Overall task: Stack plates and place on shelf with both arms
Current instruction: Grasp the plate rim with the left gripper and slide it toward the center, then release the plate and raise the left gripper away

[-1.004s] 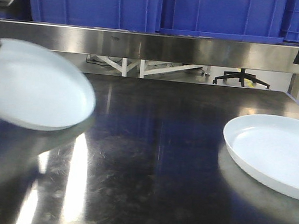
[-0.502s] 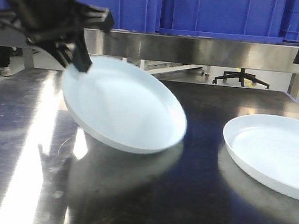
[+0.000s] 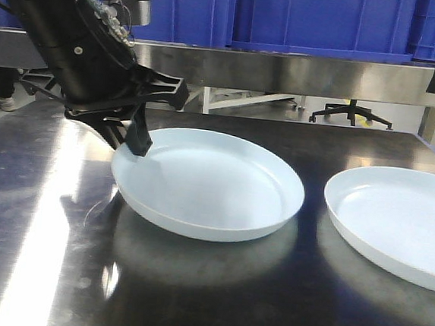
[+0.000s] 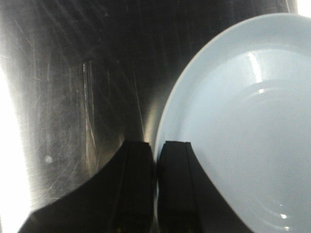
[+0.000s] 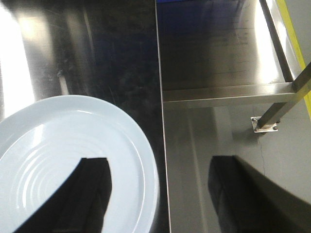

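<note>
Near right: second plate (image 3: 399, 221) lies flat on the table (image 3: 212, 307), close to the right edge. Right gripper (image 5: 159, 194) hangs over it, spread wide and gripping nothing, with one finger above the bowl.

Middle: carried plate (image 3: 212, 185) is just left of it, rims near but apart. Left gripper (image 3: 137, 139) is clamped on its far-left rim. In the wrist view the fingers (image 4: 138, 184) pinch only the thin lip. We can't tell from the front whether its base rests on the table or floats just above.

Risks we see:
- Glossy lip with the whole dish cantilevered, so it may pivot or slip out on a fast move.
- If we go across too low, rim hits rim and shoves the second plate toward the edge.
- The right arm sits in the drop zone, so the arms could clash.

Far: the steel shelf (image 3: 286, 70) carries blue bins (image 3: 321, 19). Its front lip could catch the stack.
</note>
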